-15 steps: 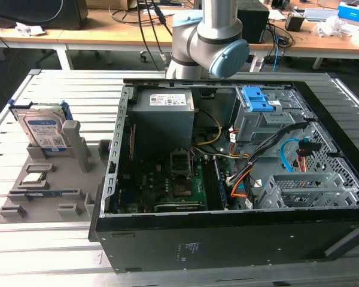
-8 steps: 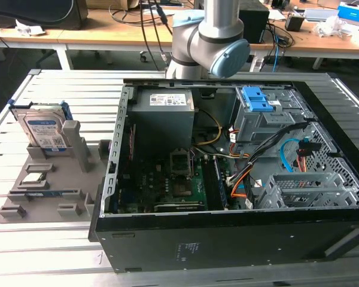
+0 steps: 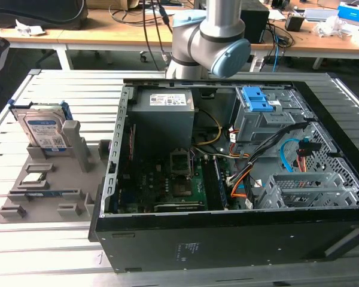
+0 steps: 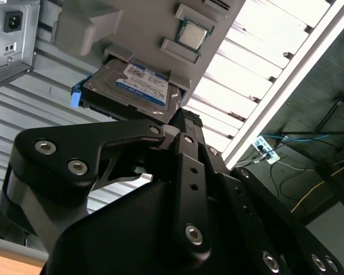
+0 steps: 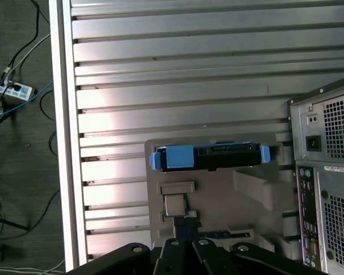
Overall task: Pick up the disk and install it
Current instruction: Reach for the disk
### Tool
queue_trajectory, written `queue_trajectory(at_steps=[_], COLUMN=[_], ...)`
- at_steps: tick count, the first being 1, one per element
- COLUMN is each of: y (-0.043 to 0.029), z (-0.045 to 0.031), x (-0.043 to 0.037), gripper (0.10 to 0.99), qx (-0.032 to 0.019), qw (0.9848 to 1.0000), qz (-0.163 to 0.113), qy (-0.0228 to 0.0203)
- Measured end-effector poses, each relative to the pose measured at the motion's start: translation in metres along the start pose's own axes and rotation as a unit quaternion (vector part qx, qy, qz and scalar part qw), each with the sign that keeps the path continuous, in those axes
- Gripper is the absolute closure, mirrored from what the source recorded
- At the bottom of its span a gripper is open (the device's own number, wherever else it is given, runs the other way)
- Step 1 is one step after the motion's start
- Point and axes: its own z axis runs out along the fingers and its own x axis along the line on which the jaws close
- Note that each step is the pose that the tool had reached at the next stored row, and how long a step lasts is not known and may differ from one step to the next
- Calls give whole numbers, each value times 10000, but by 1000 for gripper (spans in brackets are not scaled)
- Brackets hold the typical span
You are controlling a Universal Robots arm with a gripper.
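Note:
The disk [image 3: 45,128] stands on edge in a slot at the back of a grey holder [image 3: 78,179], on the exterior view's left. Its white-and-blue label faces forward and blue rails run along its sides. In the second wrist view the disk [image 4: 132,86] lies just beyond the tip of my black gripper [image 4: 186,117]. In the first wrist view I look down on the disk's top edge [image 5: 209,157]. There my gripper [image 5: 185,224] hangs over the holder, a short way off the disk, fingers together with nothing between them.
An open computer case [image 3: 227,233] takes up the table's middle and the exterior view's right. Inside are a grey power-supply box [image 3: 164,113], a metal cage with blue latches [image 3: 260,104] and loose cables. A processor chip [image 5: 175,204] lies on the holder. The arm [image 3: 209,36] rises behind the case.

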Motion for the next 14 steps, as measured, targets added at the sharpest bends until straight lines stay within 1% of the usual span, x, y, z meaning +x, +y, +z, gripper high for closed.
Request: queue_trajectory(at_steps=[2,4,7,10,13,14], y=[6,6,15,51,87,117], z=[12,37,52,57,59,61], x=[-41,-58,-85,-111,-117,-119], gripper=[980,980,980,980,980,980], qx=[3,4,7,8,8,8], qw=[10000,10000,10000,10000,10000,10000], qz=[0,0,0,0,0,0], qy=[0,0,0,-1,-1,-1])
